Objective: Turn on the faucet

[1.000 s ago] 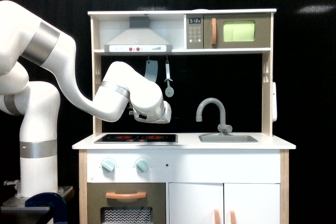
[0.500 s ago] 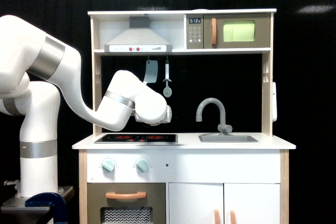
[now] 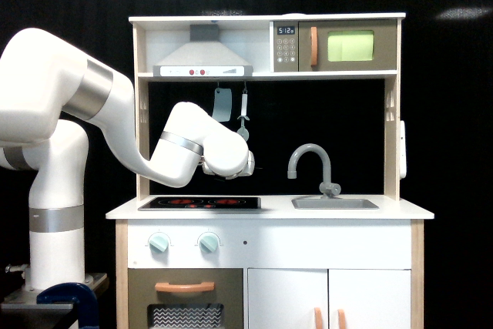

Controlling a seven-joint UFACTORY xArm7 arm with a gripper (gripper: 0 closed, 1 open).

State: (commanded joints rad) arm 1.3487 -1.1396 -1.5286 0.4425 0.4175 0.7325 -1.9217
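So we've got a toy kitchen here, pale wood frame with smooth white panels, and the glossy white arm (image 3: 115, 125) with brushed metal bands at its joints reaching in from the exterior view's left. Its rounded wrist hangs over the black glassy stovetop (image 3: 199, 203), which shows two red glowing rings. The pincer (image 3: 248, 164) is mostly tucked behind the wrist, so we can't tell whether it's apart or together. The faucet (image 3: 311, 166) is grey plastic, a tall arched gooseneck with a small lever knob at its base, standing at the back rim of the shallow grey sink (image 3: 335, 203) toward the exterior view's right, near the wrist but clearly apart from it. On the front of the table (image 3: 269, 211) we count two round mint-green knobs (image 3: 183, 243). Two utensils hang from the shelf above the arm: a flat grey spatula (image 3: 221, 104) and a slim white-handled one (image 3: 244, 117) with a round grey end. Up top there's one grey wedge-shaped range hood (image 3: 202, 59) and one microwave (image 3: 336, 46) with a green window and an orange handle. Below, one oven door with an orange bar handle (image 3: 184, 287) and two white cupboard doors (image 3: 329, 299), each with a short orange handle.
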